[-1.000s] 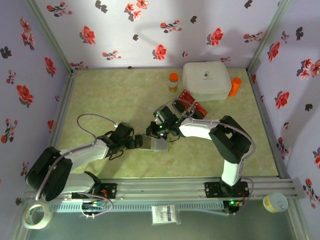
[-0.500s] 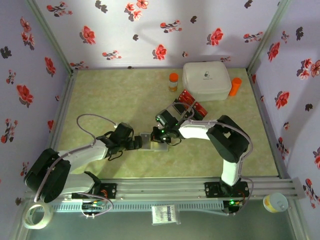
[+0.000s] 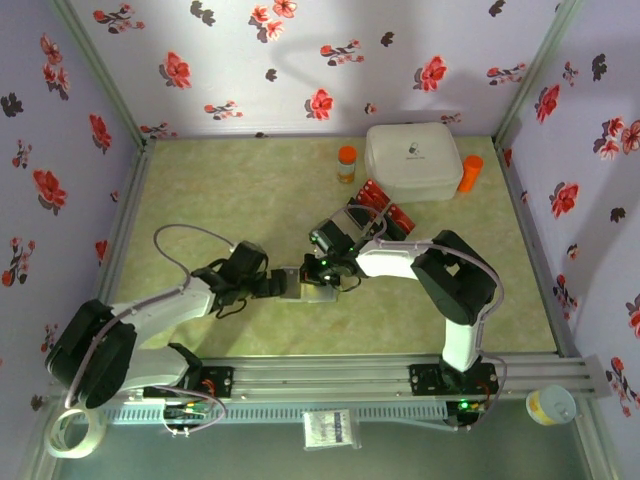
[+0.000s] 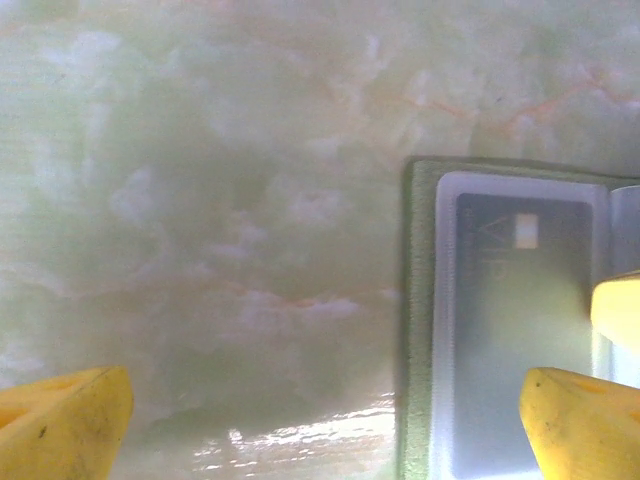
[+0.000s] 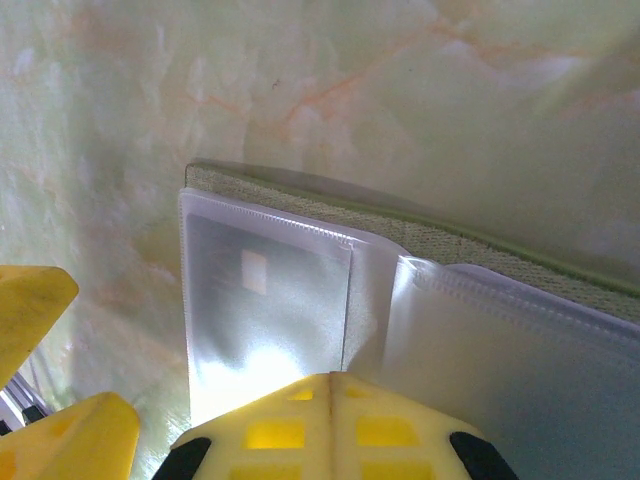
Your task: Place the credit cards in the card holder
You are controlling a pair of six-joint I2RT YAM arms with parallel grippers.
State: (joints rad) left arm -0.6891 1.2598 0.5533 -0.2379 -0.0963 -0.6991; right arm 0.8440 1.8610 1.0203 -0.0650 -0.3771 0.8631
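The olive-green card holder (image 3: 300, 287) lies open on the table, its pale plastic sleeves (image 5: 500, 340) facing up. One sleeve holds a dark card (image 5: 265, 290) with a light chip mark, which also shows in the left wrist view (image 4: 520, 300). My right gripper (image 5: 332, 400) is shut, and its joined tips rest on the sleeves near the fold. My left gripper (image 4: 320, 430) is open and straddles the holder's left edge (image 4: 418, 320): one finger (image 4: 580, 430) is over the sleeve, the other (image 4: 60, 420) over bare table. Loose red and black credit cards (image 3: 378, 205) lie by the white box.
A large white rounded box (image 3: 412, 160) stands at the back right. An orange-capped bottle (image 3: 346, 163) stands to its left and another (image 3: 470, 172) to its right. Floral walls enclose the table on three sides. A tape roll (image 3: 75, 430) lies beyond the near rail.
My right gripper has come down and forward onto the holder's sleeves. The left gripper has barely moved. In the last half second almost nothing moved.
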